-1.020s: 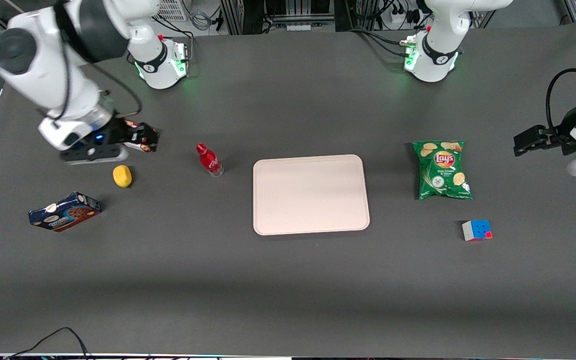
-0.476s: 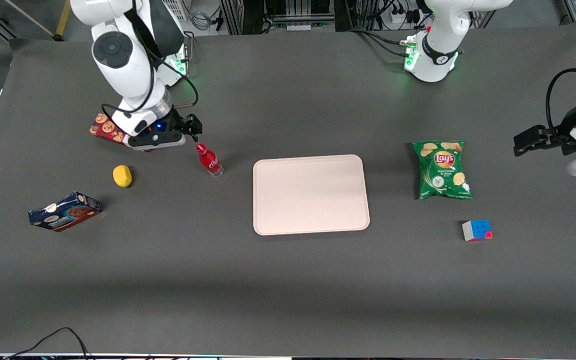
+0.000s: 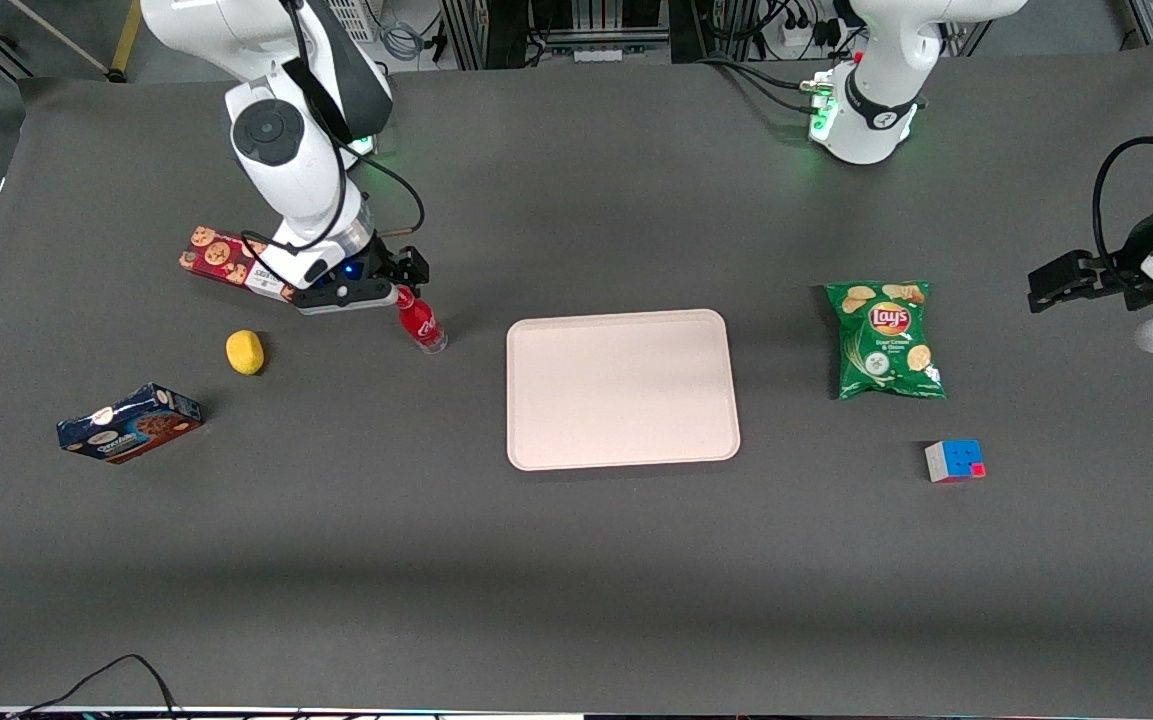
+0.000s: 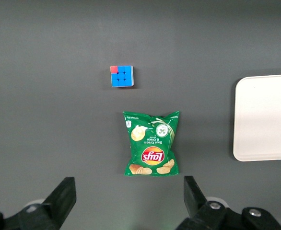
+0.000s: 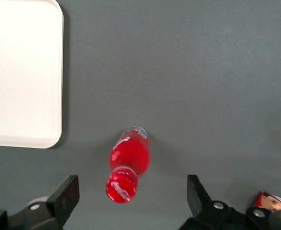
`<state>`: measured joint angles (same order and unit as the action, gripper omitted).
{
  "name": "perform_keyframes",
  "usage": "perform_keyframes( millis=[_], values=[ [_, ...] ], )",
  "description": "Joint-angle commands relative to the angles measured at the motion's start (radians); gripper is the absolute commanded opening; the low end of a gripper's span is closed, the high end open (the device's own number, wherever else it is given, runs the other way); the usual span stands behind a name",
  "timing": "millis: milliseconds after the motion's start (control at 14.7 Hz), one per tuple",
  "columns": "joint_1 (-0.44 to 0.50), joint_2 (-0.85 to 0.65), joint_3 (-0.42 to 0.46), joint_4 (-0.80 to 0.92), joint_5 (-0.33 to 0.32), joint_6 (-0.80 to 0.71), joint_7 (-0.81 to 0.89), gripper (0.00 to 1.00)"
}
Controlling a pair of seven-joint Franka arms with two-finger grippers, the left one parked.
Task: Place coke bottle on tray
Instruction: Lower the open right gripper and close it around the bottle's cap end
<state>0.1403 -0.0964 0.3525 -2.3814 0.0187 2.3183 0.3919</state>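
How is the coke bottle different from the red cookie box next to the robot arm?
The coke bottle stands upright on the table, while the red cookie box lies flat. The bottle is slim and round with a cap; the box is long and rectangular, printed with cookies. The bottle sits nearer the tray than the box does. The gripper, fingers open, hovers over the bottle's cap, while the arm partly covers the box. Both are red.

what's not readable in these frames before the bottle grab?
- Coke bottle cap, front view: covered by the gripper hanging above it.
- Fingers, right wrist view: cut off by the frame edge; they stand open on either side of the bottle, height above it unclear.
- Red cookie box, front view: partly hidden by the arm.
- Tray, left wrist view: cut off by the edge.
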Motion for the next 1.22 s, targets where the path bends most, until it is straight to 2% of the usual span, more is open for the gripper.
perform_keyframes(
  millis=[0, 204, 1156],
  values=[
    [-0.001, 0.066, 0.017, 0.007, -0.017, 0.062, 0.048, 1.00],
    [-0.001, 0.095, 0.017, 0.005, -0.034, 0.067, 0.048, 1.00],
    [-0.004, 0.087, 0.056, -0.025, -0.036, 0.067, 0.090, 0.98]
  ],
)
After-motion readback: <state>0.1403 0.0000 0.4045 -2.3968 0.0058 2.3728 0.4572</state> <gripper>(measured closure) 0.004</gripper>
